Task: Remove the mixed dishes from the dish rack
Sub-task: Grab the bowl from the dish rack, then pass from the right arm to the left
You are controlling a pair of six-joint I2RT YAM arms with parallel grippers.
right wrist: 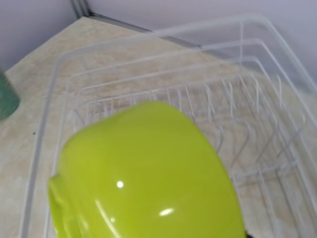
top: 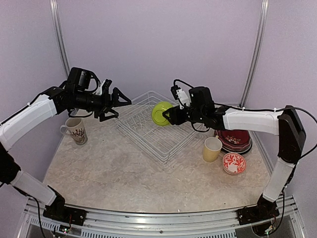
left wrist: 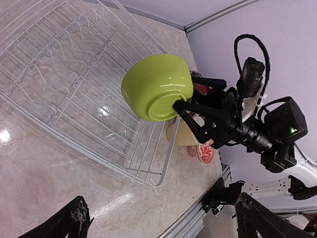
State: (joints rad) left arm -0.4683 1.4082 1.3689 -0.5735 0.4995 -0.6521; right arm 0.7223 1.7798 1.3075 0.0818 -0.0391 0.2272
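My right gripper (top: 167, 115) is shut on the lime green bowl (top: 161, 112) and holds it tilted above the middle of the white wire dish rack (top: 148, 135). The bowl fills the right wrist view (right wrist: 143, 173) and hides the fingers there; it also shows in the left wrist view (left wrist: 158, 87). The rack (left wrist: 74, 89) holds no other dishes that I can see. My left gripper (top: 119, 105) is open and empty, held above the rack's left edge. The patterned cream mug (top: 75, 131) stands at the left.
A pale yellow cup (top: 212, 149) stands right of the rack. Behind it is a stack of red and dark plates (top: 236, 140). A small red-white bowl (top: 234, 163) sits near the right edge. A teal thing (right wrist: 6, 101) shows at the left of the right wrist view.
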